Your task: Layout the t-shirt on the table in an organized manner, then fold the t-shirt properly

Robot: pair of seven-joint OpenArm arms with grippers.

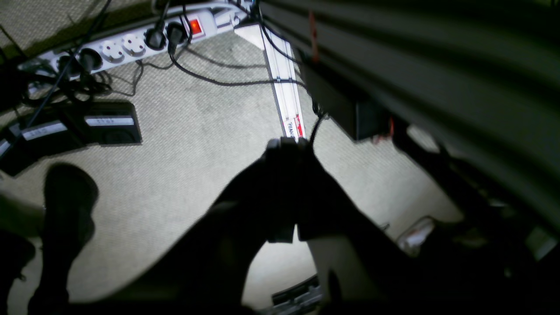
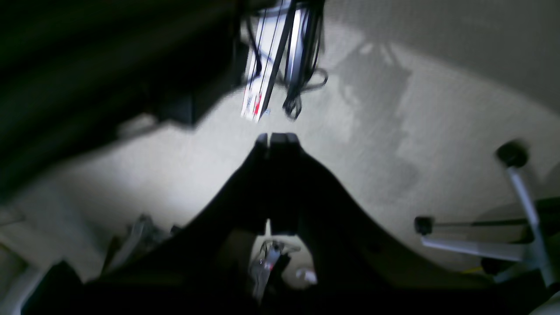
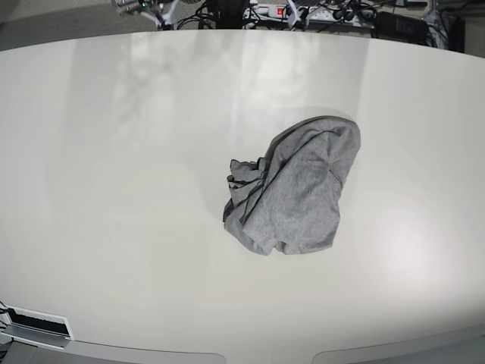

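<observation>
The heather grey t-shirt [image 3: 297,188] lay in a crumpled heap a little right of centre on the glossy off-white table [image 3: 114,152], bunched over itself so that neither sleeves nor hem could be told apart; a dark-trimmed edge showed at its left side. No lettering was visible (that face was probably turned under). Nothing had been laid out yet, so the work looked to be at its very start.

Only small parts of both arms appeared at the top edge of the base view. Both wrist views looked down at carpeted floor beside the table, which suggested the arms were moving beyond the table's far edge, at about tabletop height. The left tool [image 1: 286,142] had its jaws pressed together and held nothing, with a power strip [image 1: 131,43] lying beyond it. The right tool [image 2: 277,138] was likewise closed and empty.
</observation>
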